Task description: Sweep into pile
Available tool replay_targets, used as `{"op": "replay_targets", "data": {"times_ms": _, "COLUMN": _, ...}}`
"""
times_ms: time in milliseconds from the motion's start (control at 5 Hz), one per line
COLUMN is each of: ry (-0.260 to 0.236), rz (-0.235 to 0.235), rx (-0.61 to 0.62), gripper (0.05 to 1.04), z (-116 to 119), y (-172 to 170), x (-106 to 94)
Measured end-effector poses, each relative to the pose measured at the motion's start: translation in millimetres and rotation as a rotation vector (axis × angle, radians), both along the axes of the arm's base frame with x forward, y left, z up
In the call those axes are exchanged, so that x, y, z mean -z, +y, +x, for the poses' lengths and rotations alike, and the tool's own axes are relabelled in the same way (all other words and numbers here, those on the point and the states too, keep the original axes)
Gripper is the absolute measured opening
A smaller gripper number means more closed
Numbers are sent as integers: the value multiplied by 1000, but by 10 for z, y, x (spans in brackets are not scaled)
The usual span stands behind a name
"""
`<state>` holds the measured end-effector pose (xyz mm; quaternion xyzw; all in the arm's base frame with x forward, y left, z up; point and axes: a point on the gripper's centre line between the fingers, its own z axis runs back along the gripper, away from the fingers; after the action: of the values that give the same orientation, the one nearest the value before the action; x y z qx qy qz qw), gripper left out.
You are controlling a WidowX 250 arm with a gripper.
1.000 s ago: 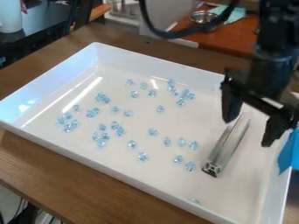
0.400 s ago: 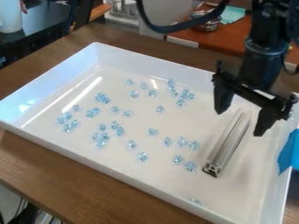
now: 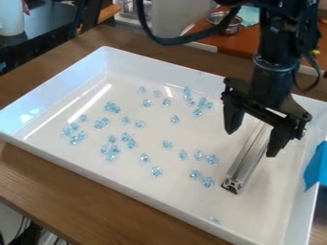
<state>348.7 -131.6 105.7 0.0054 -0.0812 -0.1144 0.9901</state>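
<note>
End effector: gripper (image 3: 252,143), fingers spread wide w/ a gap betw. them, nothing grasped. Posn.: over the R part of the white tray (image 3: 89,174) as viewed, hanging down at the upper end of the metal bar (image 3: 246,160). One finger appears on each side of the bar; contact w/ it cannot be determined.

Bar: slotted, straight, lying in the tray on a slant – lower end toward the near wall, upper end between the fingers as seen from the cam.

Material to be swept: clear blue pcs. (image 3: 112,106), scattered on the tray floor, mainly L & ctr. Some sit in small clumps, others singly; not in one pile. A few lie near the bar's lower end, on its L side. One stray pc. (image 3: 214,220) is well apart from the rest, next to the near wall.

Surroundings: tray on a brown wooden table (image 3: 57,196). Blue sheet (image 3: 316,165) at the tray's R wall. Background, top R – metal bowl (image 3: 226,23) & pale green cloth (image 3: 250,16) on an orange-brown surface. Top L: white container (image 3: 11,18) on a dark surface.
</note>
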Motion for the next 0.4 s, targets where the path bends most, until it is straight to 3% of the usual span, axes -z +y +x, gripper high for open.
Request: {"op": "replay_targets", "data": {"times_ms": 400, "ry": 17, "rz": -6, "rx": -59, "gripper": 999, "z": 4, "y": 90, "x": 96}}
